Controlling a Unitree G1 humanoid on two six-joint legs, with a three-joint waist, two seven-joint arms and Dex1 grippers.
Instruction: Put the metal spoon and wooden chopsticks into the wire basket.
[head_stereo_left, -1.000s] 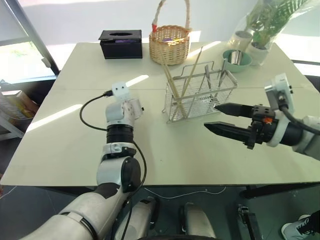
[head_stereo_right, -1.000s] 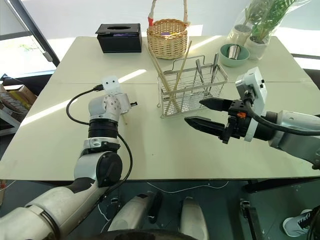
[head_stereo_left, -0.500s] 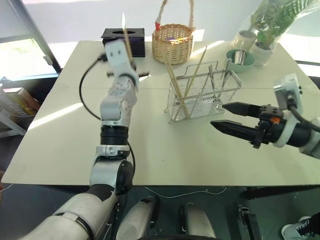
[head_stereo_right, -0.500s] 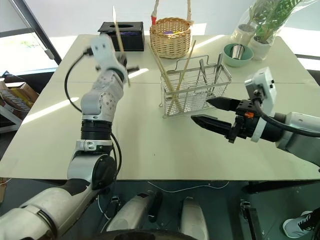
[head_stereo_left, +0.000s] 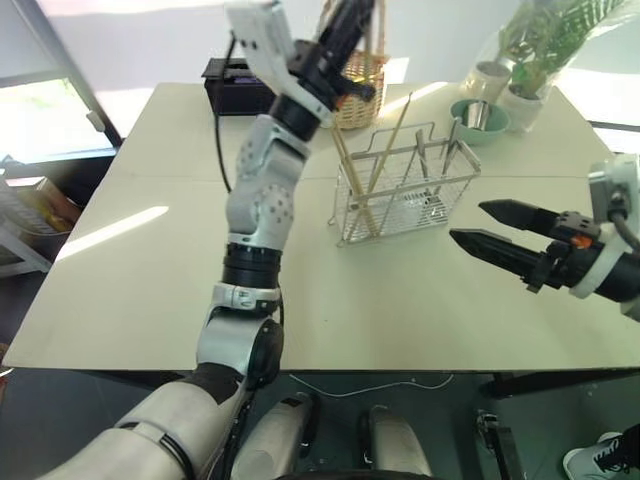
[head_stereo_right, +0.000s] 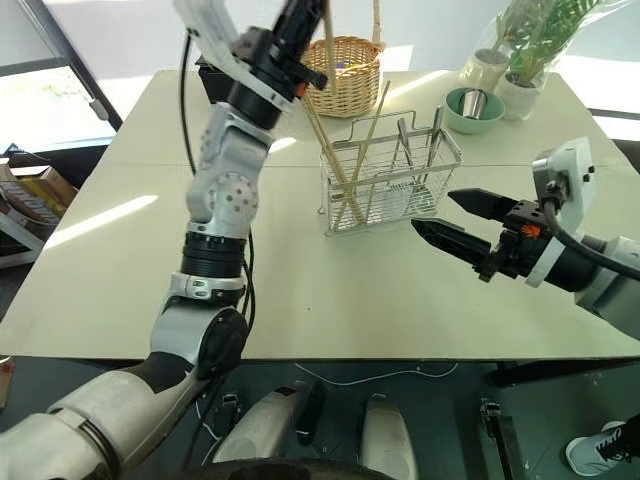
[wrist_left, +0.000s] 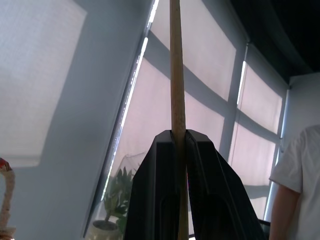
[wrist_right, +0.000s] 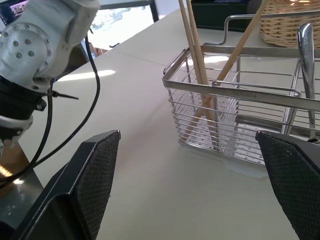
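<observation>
Pinching one wooden chopstick (wrist_left: 176, 90) between pressed jaws, the left gripper (head_stereo_left: 345, 30) is at the upper middle of the frame, above the wire basket (head_stereo_left: 405, 185) on the table (head_stereo_left: 130, 270), while the right gripper (head_stereo_left: 500, 230) at right has jaws spread.

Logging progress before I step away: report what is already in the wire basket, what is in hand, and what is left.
Done: three wooden chopsticks lean in the wire basket, and metal utensils, apparently including the metal spoon, stand at its other end. In hand: the left gripper is shut on one more chopstick, raised high. Left: lower it into the basket. The right gripper waits open beside the basket.
</observation>
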